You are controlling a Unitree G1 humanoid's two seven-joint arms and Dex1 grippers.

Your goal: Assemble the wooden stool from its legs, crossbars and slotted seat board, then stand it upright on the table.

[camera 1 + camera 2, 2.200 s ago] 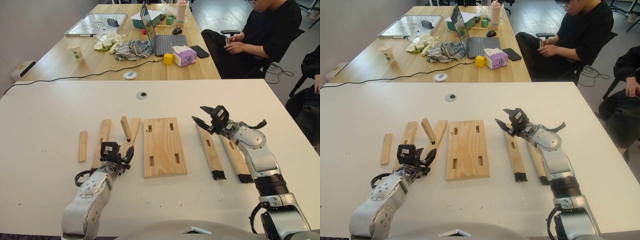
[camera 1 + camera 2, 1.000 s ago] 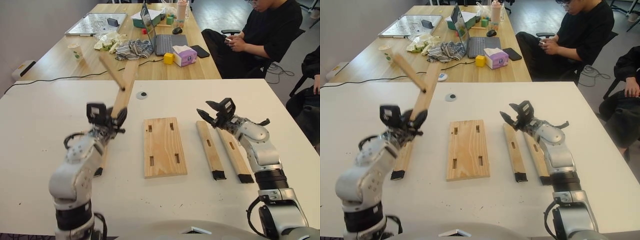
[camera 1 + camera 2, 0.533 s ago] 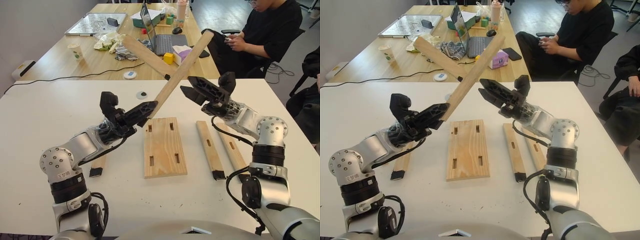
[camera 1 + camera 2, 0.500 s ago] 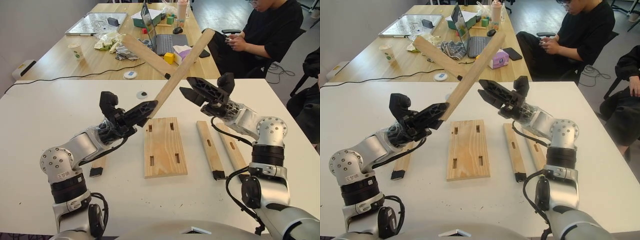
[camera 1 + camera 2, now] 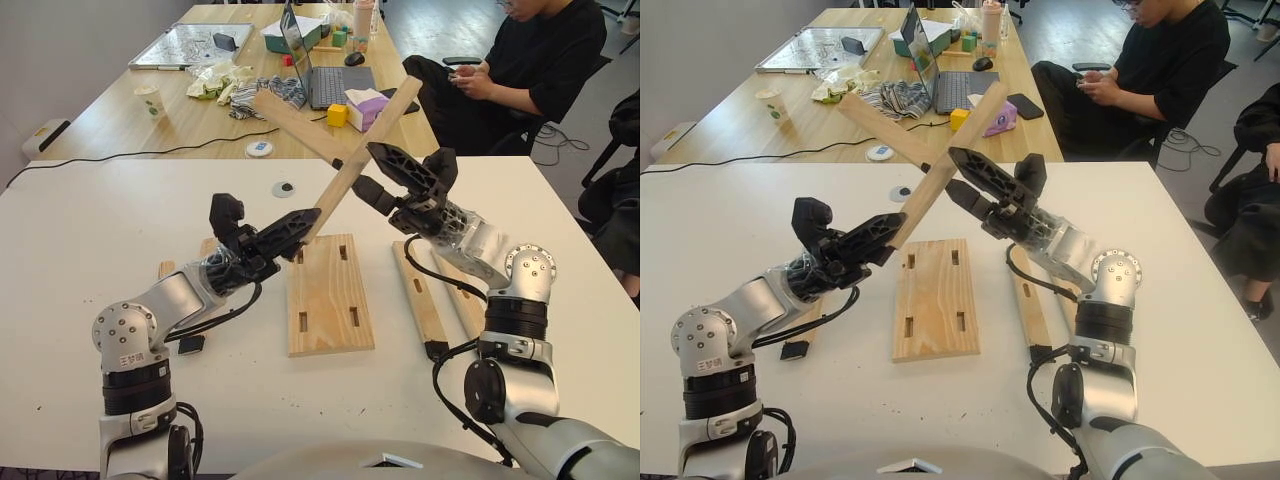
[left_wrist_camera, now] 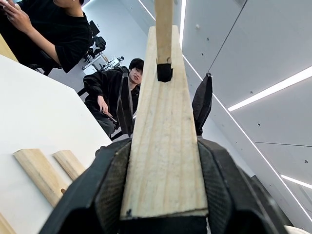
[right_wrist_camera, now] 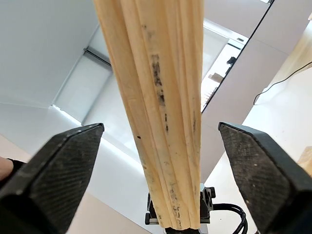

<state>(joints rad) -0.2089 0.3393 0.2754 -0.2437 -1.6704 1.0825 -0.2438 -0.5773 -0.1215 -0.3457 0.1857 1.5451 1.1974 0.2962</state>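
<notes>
Left hand [image 5: 303,225] clamped around tilted leg [image 5: 385,124]

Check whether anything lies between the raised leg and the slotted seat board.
Nothing visible does. The leg, shut in the left claw, hangs in the air over the far edge of the seat board; its four slots are bare. The right claw is open around the leg.
</notes>
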